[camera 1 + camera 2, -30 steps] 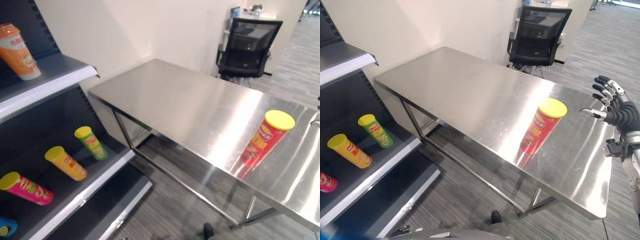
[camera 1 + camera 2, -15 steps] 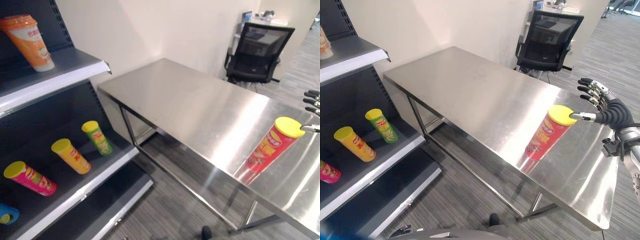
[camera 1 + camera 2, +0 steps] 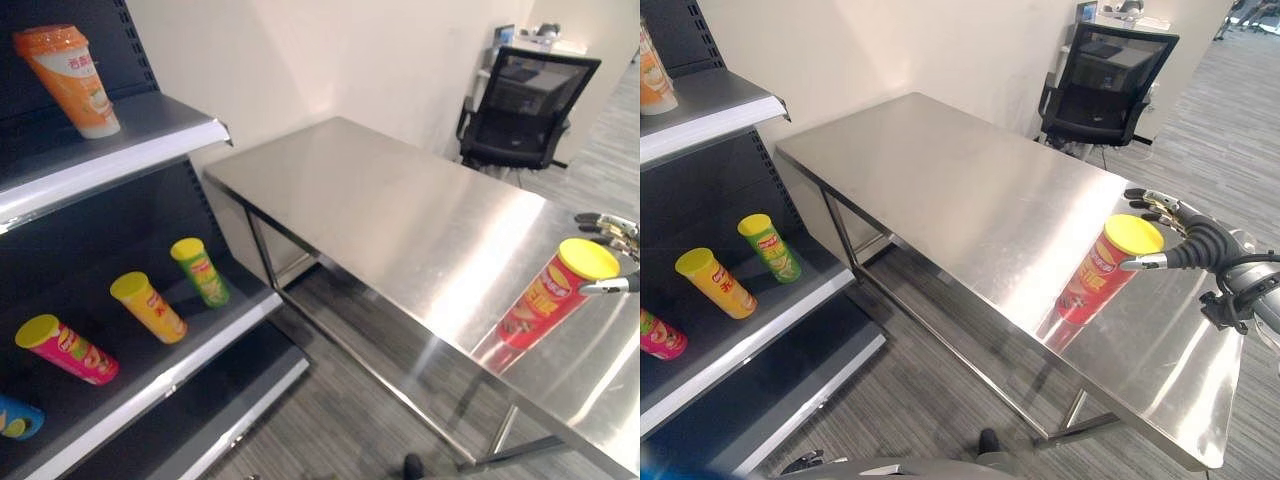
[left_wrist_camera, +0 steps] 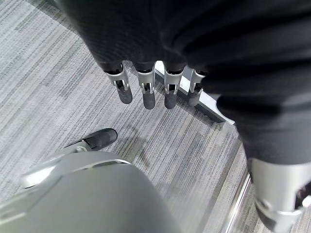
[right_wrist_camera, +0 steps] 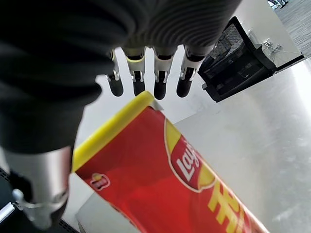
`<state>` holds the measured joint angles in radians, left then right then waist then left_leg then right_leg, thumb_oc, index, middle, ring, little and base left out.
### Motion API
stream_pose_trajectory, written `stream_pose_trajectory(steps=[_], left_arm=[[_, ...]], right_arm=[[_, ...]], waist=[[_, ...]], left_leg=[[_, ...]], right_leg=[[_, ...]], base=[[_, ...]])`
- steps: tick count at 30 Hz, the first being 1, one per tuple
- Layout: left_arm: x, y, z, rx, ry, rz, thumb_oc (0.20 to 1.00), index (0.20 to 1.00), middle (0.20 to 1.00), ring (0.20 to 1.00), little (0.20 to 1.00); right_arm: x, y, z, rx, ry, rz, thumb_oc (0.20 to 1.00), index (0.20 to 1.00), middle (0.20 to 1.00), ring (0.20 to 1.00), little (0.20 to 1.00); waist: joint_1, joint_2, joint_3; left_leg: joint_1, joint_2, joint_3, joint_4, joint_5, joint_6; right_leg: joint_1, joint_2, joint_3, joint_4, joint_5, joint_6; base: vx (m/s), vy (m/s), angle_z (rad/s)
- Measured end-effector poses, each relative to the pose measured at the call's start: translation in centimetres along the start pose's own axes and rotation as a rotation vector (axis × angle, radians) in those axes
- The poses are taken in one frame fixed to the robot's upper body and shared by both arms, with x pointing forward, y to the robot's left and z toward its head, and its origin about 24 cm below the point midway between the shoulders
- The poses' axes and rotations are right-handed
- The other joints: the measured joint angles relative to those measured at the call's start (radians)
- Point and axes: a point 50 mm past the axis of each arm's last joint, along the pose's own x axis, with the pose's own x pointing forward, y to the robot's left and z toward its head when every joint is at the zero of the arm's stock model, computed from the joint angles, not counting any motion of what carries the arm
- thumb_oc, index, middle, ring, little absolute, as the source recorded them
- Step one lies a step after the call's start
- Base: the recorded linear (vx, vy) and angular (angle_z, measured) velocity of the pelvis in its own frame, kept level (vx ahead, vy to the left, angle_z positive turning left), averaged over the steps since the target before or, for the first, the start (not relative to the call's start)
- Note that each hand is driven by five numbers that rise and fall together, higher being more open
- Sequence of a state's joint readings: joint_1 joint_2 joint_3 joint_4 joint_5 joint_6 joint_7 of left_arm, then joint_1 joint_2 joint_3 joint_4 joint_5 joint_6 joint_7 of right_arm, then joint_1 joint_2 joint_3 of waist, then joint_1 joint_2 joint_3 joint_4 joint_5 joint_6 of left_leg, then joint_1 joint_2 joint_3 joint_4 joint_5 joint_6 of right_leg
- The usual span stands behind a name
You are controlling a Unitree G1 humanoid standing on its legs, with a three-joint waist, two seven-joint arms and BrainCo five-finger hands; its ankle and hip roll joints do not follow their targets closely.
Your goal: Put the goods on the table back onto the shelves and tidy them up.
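Right eye view, right centre: the right hand (image 3: 1196,243) spreads wide fingers around the upright red yellow-lidded crisp tube (image 3: 1106,270) on the steel table (image 3: 970,200), ready to grasp.

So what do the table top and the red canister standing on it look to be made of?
Table: apparently brushed stainless steel, with a soft sheen and the canister's blurred reflection. Red canister: probably printed cardboard with a glossy surface; its yellow lid looks like smooth plastic. The right hand is open around its top.

You've got a cream wall (image 3: 890,50), grey striped carpet (image 3: 930,400), and a black mesh office chair (image 3: 1110,75) in the corner.
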<state>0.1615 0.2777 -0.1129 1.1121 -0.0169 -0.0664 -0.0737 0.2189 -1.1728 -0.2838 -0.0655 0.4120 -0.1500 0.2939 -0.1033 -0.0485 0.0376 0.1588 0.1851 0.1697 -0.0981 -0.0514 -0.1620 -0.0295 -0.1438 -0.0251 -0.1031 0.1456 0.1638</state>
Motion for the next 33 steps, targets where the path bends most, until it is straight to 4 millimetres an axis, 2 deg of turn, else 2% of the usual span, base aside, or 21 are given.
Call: stream_pose_trajectory(steps=[7,17,18,19,20,33], left_arm=[[0.0,0.0,0.0,0.001,0.000,0.000,1.000,1.000,1.000,1.000,1.000],[0.0,-0.1,0.0,0.006,0.002,-0.002,1.000,1.000,1.000,1.000,1.000],[0.0,-0.1,-0.1,0.006,0.002,-0.002,1.000,1.000,1.000,1.000,1.000],[0.0,-0.1,0.0,0.006,0.001,-0.002,1.000,1.000,1.000,1.000,1.000],[0.0,-0.1,0.0,0.007,0.000,-0.002,1.000,1.000,1.000,1.000,1.000],[0.0,0.1,0.0,-0.007,0.000,0.013,1.000,1.000,1.000,1.000,1.000]], right_arm=[[0.3,1.4,-0.7,-0.042,0.037,0.061,1.000,1.000,1.000,1.000,1.000],[0.7,1.6,-0.5,-0.075,0.032,0.070,1.000,1.000,1.000,1.000,1.000],[0.7,1.6,-0.5,-0.077,0.031,0.067,0.758,0.758,0.758,0.758,0.758],[0.8,1.7,-0.4,-0.078,0.028,0.064,0.410,0.410,0.410,0.410,0.410],[0.9,1.6,-0.4,-0.079,0.024,0.058,0.200,0.200,0.200,0.200,0.200],[1.0,1.4,-0.2,-0.120,0.024,0.049,0.200,0.200,0.200,0.200,0.200]], waist=[[0.000,0.000,0.000],[0.008,0.001,0.001],[0.009,0.001,0.001],[0.011,0.001,0.001],[0.012,0.001,0.001],[0.029,0.004,0.006]], left_leg=[[-0.001,0.002,-0.016,0.000,0.001,0.000],[-0.001,0.003,-0.020,0.000,0.001,0.000],[-0.001,0.003,-0.021,0.000,0.001,0.000],[-0.001,0.003,-0.021,0.000,0.001,0.000],[-0.001,0.003,-0.021,0.000,0.001,0.000],[-0.012,0.005,-0.048,0.001,0.005,0.001]], right_leg=[[0.009,-0.001,-0.015,0.000,-0.004,-0.002],[0.014,-0.002,-0.022,0.000,-0.008,0.001],[0.014,-0.002,-0.023,0.000,-0.009,0.001],[0.014,-0.002,-0.023,0.000,-0.009,0.001],[0.014,-0.002,-0.023,0.000,-0.009,0.001],[0.022,-0.004,-0.048,0.000,-0.012,0.001]], base=[[0.00,-0.004,0.05],[0.00,0.000,0.02],[0.00,0.000,0.00],[0.00,0.000,0.00],[0.00,0.000,0.00],[0.00,-0.022,0.05]])
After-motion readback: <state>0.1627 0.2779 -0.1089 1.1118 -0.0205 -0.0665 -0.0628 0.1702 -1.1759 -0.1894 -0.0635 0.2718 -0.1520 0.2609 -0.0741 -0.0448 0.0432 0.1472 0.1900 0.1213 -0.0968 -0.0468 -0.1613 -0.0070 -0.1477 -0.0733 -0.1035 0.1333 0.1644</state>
